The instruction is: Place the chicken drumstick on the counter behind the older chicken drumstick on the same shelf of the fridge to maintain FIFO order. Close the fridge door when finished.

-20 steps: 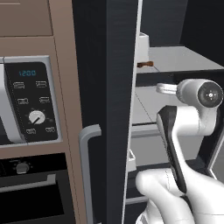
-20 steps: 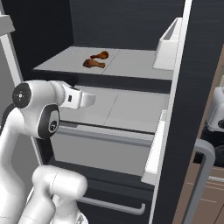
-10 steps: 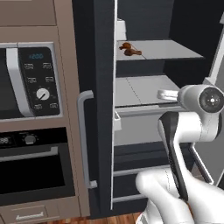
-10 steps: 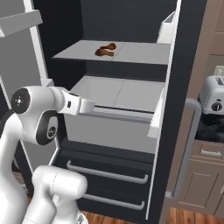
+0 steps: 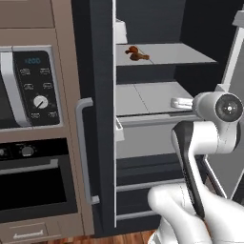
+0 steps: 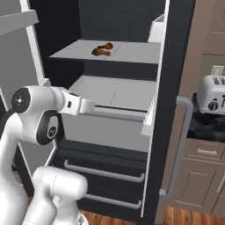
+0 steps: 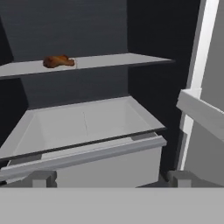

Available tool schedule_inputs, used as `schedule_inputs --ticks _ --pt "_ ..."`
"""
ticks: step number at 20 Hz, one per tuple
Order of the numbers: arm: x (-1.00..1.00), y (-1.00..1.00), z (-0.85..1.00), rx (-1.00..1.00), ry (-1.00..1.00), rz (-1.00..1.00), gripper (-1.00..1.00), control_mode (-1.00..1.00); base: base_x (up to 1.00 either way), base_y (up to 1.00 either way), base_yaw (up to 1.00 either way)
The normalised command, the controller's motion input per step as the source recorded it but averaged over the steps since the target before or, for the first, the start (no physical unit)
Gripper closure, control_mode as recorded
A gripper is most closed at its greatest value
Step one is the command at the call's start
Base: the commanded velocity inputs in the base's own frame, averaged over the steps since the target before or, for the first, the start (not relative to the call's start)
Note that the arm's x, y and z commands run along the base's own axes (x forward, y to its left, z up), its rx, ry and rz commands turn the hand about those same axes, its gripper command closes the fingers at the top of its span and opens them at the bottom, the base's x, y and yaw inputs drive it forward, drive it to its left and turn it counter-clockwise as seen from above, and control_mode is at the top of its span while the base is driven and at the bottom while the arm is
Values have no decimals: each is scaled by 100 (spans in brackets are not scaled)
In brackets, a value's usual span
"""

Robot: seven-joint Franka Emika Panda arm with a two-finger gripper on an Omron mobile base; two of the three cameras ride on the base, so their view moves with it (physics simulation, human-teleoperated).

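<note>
End effector [image 7: 109,179] hangs empty, jaws wide apart, facing the open dark charcoal fridge [image 6: 176,66]. Both small brown drumsticks [image 6: 102,48] lie together on the pale-grey shelf [image 6: 132,52]. Risk: a careless swing at the door clips the white drawer [image 7: 87,131].

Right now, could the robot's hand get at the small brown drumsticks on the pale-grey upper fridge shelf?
Probably yes: the dark fridge stands open, the hand is open and empty, and nothing stands between it and the drumsticks on the shelf above.
</note>
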Motion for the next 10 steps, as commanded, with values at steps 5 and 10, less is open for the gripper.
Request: schedule_inputs --ticks 5,10 --pt "0 0 0 0 0 0 -100 100 -42 -30 0" --pt "0 0 0 0 0 0 -100 100 -57 -7 0"
